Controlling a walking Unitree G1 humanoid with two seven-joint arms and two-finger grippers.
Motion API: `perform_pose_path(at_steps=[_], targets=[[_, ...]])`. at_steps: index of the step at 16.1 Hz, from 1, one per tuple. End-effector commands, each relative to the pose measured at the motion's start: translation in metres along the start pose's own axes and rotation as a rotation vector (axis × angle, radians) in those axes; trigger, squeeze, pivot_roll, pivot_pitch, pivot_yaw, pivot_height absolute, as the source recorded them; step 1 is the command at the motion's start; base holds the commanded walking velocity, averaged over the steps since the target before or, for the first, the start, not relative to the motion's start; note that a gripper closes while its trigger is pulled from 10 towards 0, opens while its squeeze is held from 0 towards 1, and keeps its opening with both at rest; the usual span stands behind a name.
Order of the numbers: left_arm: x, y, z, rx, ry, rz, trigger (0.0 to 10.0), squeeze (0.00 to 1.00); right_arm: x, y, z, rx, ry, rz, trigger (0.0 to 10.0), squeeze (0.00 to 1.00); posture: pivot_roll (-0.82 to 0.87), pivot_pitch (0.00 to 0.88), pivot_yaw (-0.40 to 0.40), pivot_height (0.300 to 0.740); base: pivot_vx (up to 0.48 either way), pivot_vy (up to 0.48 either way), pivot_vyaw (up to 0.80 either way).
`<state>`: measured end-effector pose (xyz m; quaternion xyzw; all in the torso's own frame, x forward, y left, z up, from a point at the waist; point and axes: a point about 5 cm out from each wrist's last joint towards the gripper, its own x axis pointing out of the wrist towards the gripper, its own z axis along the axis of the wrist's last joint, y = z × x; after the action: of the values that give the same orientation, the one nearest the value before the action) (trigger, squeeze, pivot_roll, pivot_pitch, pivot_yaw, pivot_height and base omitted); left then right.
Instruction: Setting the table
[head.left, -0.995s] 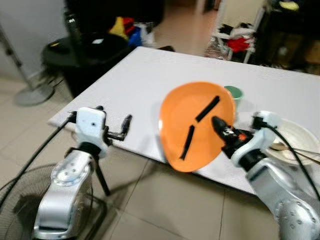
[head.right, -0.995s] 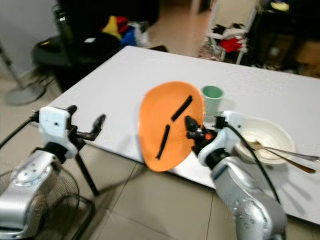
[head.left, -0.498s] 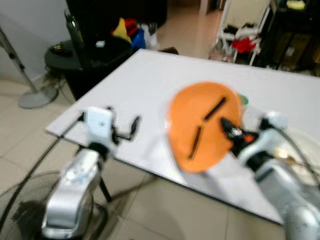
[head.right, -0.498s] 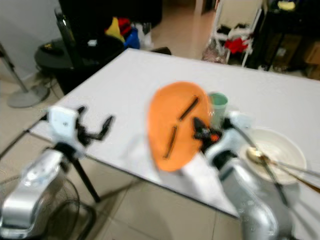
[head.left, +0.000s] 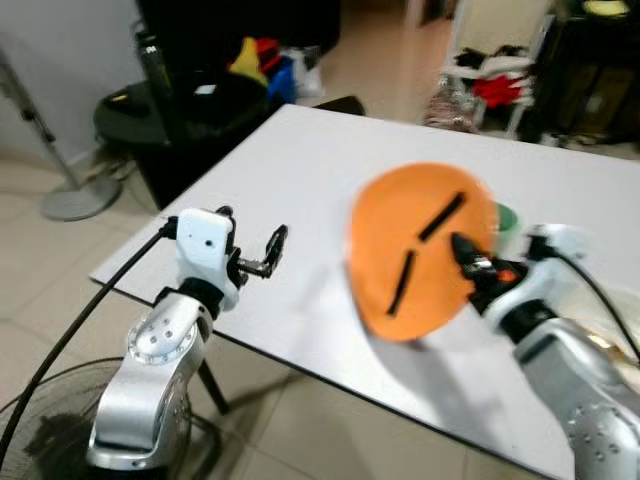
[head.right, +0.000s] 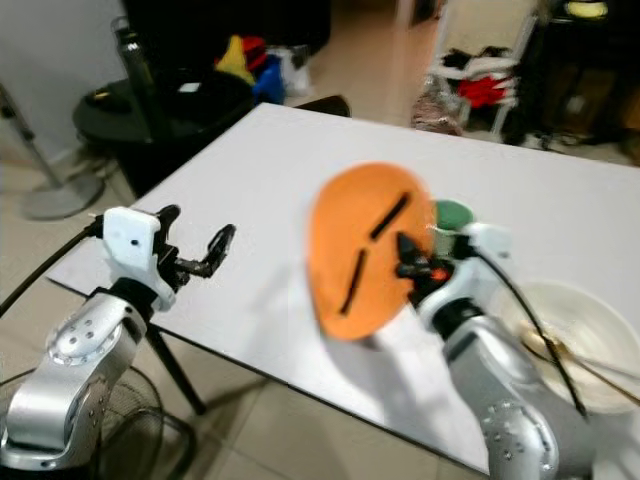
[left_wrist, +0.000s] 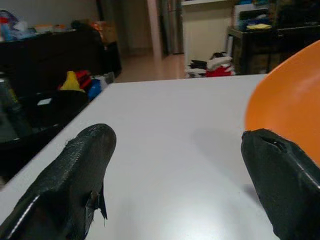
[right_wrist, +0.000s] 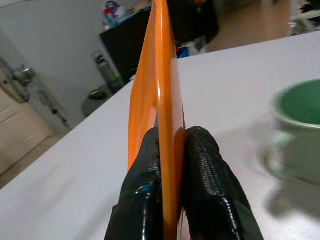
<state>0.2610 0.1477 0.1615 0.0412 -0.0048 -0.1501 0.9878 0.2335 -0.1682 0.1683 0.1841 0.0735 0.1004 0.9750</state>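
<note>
Two black fingers of the right gripper (right_wrist: 172, 150) clamp the smooth orange plate (head.left: 420, 250), held on edge at frame centre above the white table (head.left: 300, 170). Left gripper (left_wrist: 175, 170) is spread, holding nothing.

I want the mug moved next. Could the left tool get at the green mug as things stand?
Probably not. The green mug stands behind the orange plate, which the right tool grips on edge. That plate stands between the open left tool and the mug.
</note>
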Motion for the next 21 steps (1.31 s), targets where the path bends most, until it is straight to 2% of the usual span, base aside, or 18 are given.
perform_pose_path(at_steps=[1,10,15,20,21], targets=[[-0.0017,0.0069,-0.0022,0.008,0.014,0.022,10.0,0.0,0.0011,0.0154,0.008,0.002,-0.055,0.077,10.0,0.0,0.05,0.0,0.052,0.74,0.322,0.0,0.0],[-0.0008,0.0058,-0.0021,0.006,0.009,0.017,10.0,0.0,-0.001,0.0166,0.008,-0.003,-0.063,0.087,10.0,0.0,0.04,0.0,0.057,0.74,0.322,0.0,0.0],[0.0007,0.0051,0.0009,0.021,-0.011,0.004,10.0,0.0,-0.0029,0.017,0.0068,0.008,-0.065,0.088,10.0,0.0,0.04,0.0,0.061,0.74,0.0,0.07,0.0],[0.0038,0.0057,0.0022,0.031,-0.012,-0.008,10.0,0.0,-0.004,0.0179,0.006,0.015,-0.071,0.079,10.0,0.0,0.04,0.0,0.076,0.74,0.0,0.447,-0.74],[0.0046,0.0058,0.0026,0.061,-0.01,-0.006,10.0,0.0,-0.0043,0.0176,0.0059,0.017,-0.073,0.075,10.0,0.0,0.04,0.0,0.076,0.74,0.0,0.0,-0.63]])
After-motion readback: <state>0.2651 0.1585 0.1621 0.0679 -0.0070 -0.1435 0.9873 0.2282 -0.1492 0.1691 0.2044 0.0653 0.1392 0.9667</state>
